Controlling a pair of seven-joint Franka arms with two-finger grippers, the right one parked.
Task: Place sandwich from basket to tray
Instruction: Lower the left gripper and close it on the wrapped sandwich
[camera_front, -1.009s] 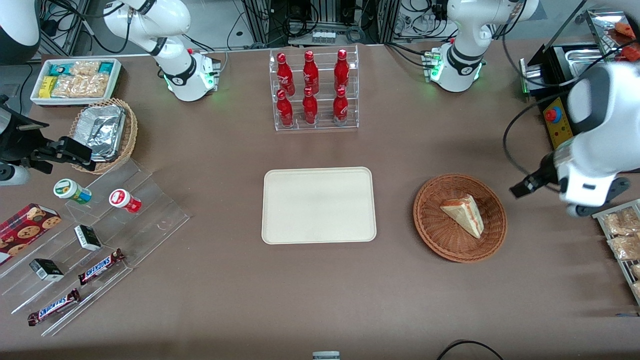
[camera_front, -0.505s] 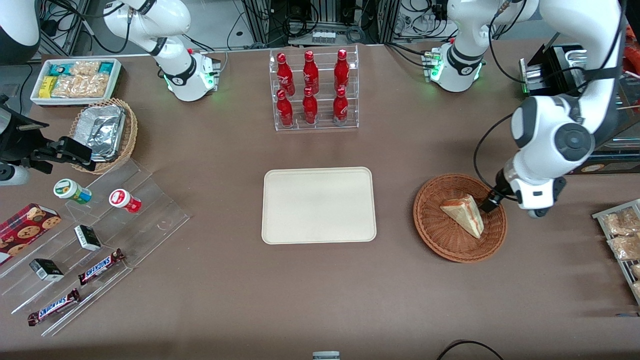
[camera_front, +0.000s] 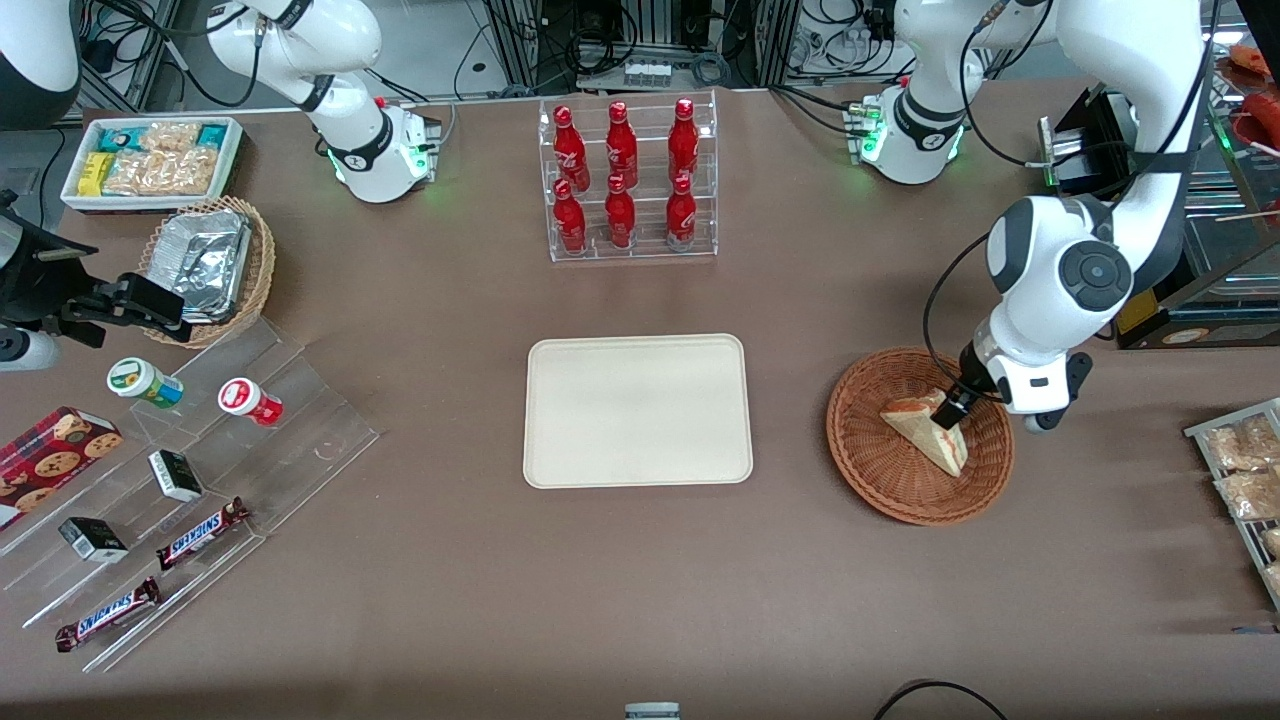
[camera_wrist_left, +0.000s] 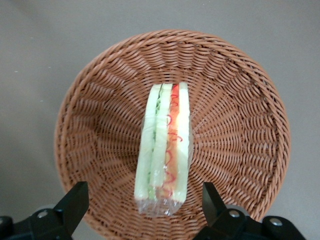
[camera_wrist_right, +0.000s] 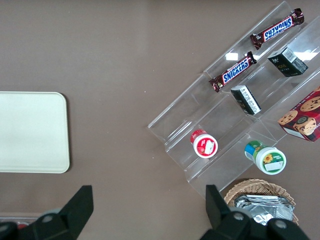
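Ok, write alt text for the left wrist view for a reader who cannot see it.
A wrapped triangular sandwich stands on edge in the middle of a round reddish-brown wicker basket, its red and green filling facing the camera. The left arm's gripper hangs over it, jaws open, one on each side of the sandwich, not touching it.

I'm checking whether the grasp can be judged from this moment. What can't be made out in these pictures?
- Front view: the tool sits over the sandwich in the basket; the fingertips show, but not whether they touch it.
- Left wrist view: the open fingers straddle the sandwich, but the frame edge cuts off the tool body.
- Sandwich's underside: hidden against the basket.
- Tray: only partly in the right wrist view.
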